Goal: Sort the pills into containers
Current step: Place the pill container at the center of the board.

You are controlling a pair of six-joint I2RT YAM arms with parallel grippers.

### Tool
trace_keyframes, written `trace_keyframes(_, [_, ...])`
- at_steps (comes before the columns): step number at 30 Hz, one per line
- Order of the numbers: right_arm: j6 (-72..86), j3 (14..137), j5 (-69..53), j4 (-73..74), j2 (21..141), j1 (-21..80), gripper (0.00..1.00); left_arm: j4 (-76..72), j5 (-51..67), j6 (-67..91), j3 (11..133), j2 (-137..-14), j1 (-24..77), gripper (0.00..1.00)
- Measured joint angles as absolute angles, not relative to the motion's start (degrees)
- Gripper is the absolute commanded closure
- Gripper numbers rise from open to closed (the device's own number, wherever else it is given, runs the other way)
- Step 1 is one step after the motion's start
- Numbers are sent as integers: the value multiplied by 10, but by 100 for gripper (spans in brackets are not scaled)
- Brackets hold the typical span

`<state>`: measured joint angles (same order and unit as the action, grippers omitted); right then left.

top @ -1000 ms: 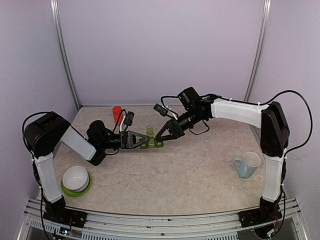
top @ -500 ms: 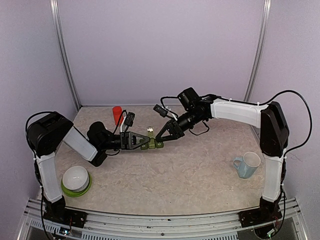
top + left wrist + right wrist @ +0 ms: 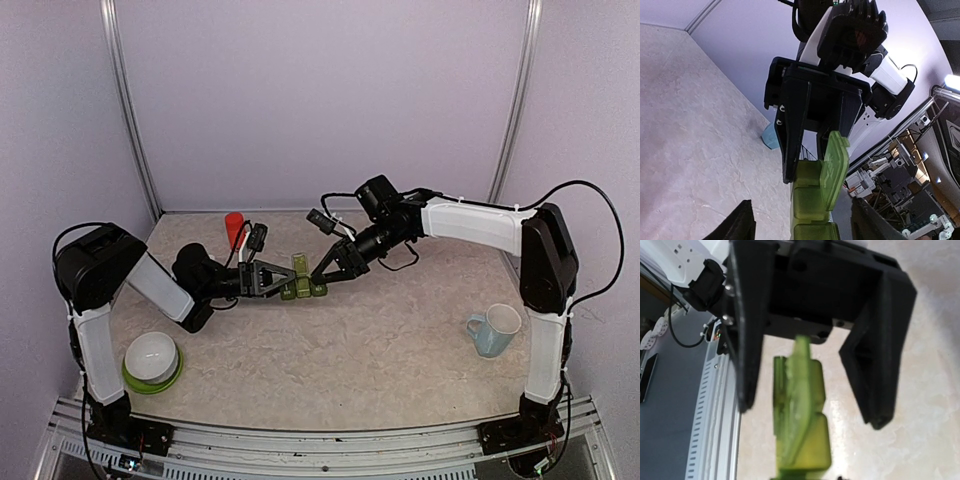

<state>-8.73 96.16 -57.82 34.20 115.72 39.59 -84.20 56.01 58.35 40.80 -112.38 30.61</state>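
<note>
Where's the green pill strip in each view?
Top external: green strip mid-picture, slightly left of centre.
Left wrist: strip bottom centre, running off the lower edge.
Right wrist: strip lower centre, seen end-on.
Shared landmark: its one raised lid.

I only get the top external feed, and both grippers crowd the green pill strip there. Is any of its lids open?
Observer: Yes. The left wrist view shows one lid standing up on the green pill strip.
Operator: Is the right gripper clamped on the strip?
Observer: Yes. In the right wrist view the right gripper is closed on the strip.
Operator: And the left one?
Observer: The left gripper is open, jaws wide apart, with the strip's near end between them.
</note>
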Motion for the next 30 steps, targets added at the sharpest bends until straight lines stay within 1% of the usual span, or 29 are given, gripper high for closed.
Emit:
trace_keyframes(1, [-87, 962, -578, 342, 1157, 396, 93, -843, 559, 584, 408, -1124, 305, 6])
trace_keyframes(2, [-87, 962, -578, 342, 1157, 394, 93, -846, 557, 586, 407, -1124, 303, 2])
trace_keyframes(8, [-77, 961, -578, 333, 1157, 376, 91, -857, 537, 590, 385, -1122, 289, 1])
trace_keyframes(21, [-11, 960, -568, 288, 1160, 300, 88, -856, 461, 576, 335, -1094, 254, 1])
trace_keyframes(30, [38, 961, -564, 254, 1226, 253, 87, -856, 447, 574, 334, -1094, 254, 1])
